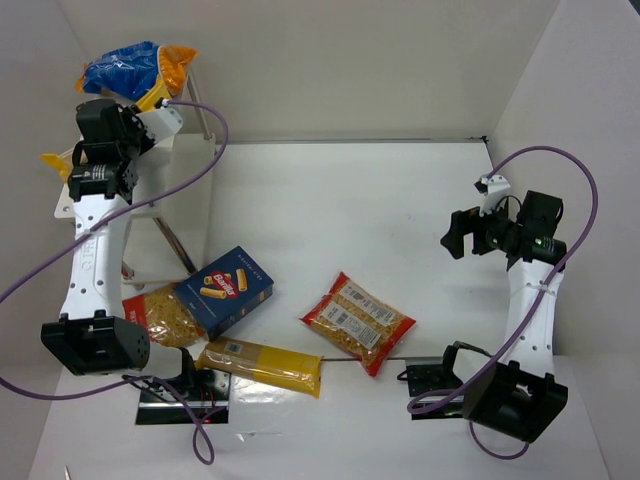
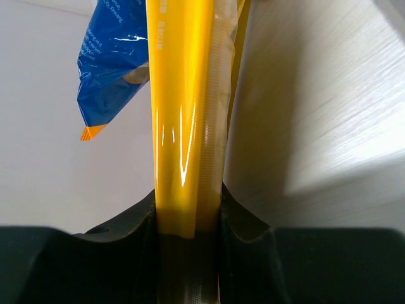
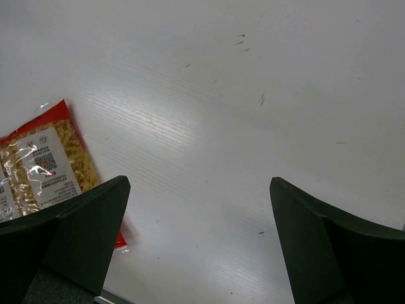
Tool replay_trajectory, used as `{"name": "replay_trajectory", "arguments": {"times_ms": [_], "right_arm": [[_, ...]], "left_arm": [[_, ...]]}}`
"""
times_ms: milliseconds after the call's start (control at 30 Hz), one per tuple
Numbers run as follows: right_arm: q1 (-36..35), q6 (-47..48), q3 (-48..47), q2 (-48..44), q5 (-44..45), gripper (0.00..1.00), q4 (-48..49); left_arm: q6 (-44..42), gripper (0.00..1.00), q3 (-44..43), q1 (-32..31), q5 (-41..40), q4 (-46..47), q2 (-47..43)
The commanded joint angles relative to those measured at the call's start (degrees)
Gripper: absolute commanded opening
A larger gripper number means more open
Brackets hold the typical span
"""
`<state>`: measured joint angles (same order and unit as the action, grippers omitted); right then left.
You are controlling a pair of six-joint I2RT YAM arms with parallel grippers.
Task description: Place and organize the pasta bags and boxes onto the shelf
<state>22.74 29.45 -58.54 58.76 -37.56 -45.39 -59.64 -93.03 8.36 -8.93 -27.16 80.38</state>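
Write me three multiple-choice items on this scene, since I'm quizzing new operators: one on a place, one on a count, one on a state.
1. Where is the blue-and-orange pack? A) far left, by the shelf B) near edge, centre C) far right
2. How many red-trimmed packs lie on the table? A) one B) two C) three
3. The right gripper is: A) shut on a pack B) open, holding nothing C) out of view
Key: 1 A, it shows in the top view's far left corner; 2 B, one mid-table, one beside the blue box; 3 B, its fingers stand wide apart over bare table.
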Motion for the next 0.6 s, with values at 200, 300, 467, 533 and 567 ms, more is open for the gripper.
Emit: {"name": "replay_trajectory", "arguments": {"times_ms": [200,300,467,533,567], "right_arm": [[0.02,-0.27,0.97,-2.25,0.38,1.00,1.97],[0.02,-0.80,0.98,-2.25,0.38,1.00,1.97],[0.02,-0.80,0.98,-2.25,0.38,1.00,1.97],[0.02,-0.80,0.98,-2.77,0.38,1.00,1.97],[0.02,-0.80,0.98,-2.78,0.38,1.00,1.97]], "left_arm": [[-3.46,0.00,4.07,5.00,13.14,9.49,-8.56],[-5.13,0.00,5.75,5.53,16.04,9.49,-9.98],[-5.14,0.00,6.90,6.14,20.70,9.49,-11.30],[-5.67,0.00,6.90,6.14,21.23,9.49,-11.30],[-6.36,0.00,6.90,6.14,22.54,9.49,-11.30]]}}
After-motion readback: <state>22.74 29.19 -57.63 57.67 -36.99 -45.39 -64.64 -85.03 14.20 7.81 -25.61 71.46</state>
